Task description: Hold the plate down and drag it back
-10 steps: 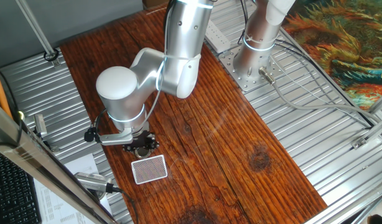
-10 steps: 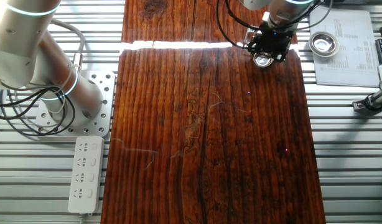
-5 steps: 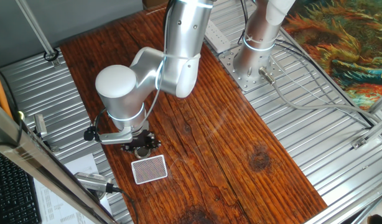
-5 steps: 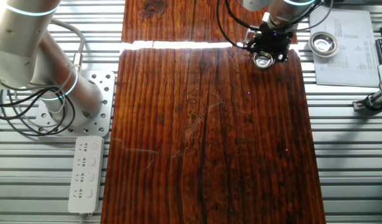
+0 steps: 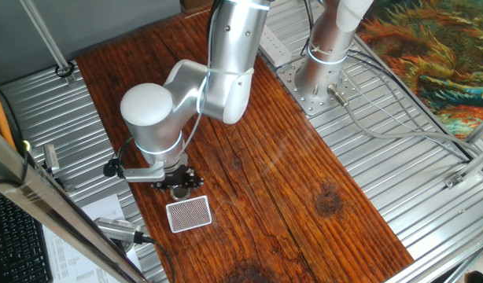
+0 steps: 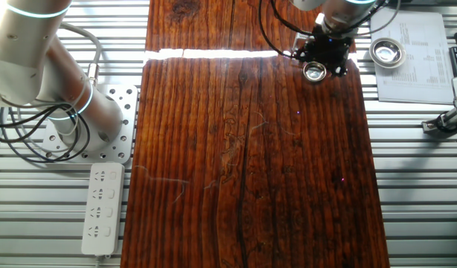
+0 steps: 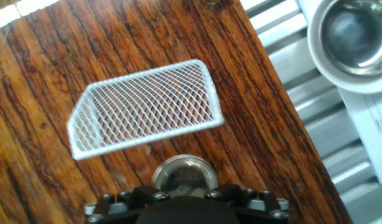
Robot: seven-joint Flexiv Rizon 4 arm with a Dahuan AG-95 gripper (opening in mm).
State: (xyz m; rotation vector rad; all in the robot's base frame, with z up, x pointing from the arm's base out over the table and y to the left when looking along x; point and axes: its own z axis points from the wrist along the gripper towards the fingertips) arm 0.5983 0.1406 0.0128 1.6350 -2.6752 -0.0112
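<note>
Fingers of my gripper (image 5: 179,185) come down on the small round shiny silver metal plate (image 7: 184,173), a bowl-like dish with a raised rim and a darker centre. In the hand view its upper half shows just above the black body of my hand, and the lower half is hidden beneath it. Whether my fingers are apart or closed, I cannot tell from any view; the tips are out of sight against the dish. In the other fixed view the plate (image 6: 314,71) sits under my gripper (image 6: 321,56) near one corner of the dark red-brown striped wooden table (image 6: 243,171), close to its edge.

Just beyond the plate on the wood lies the rectangular white wire-mesh tray, slightly skewed, with a narrow strip of bare wood between it and the dish. From one fixed view the same tray (image 5: 189,213) lies just in front of my hand.

Off the table, on a white printed sheet of paper (image 6: 409,59) over the ribbed metal surface, rests a round steel bowl (image 6: 387,51). A white power strip (image 6: 100,208) lies on the far side, beside the silver base of a second arm (image 6: 61,82).
</note>
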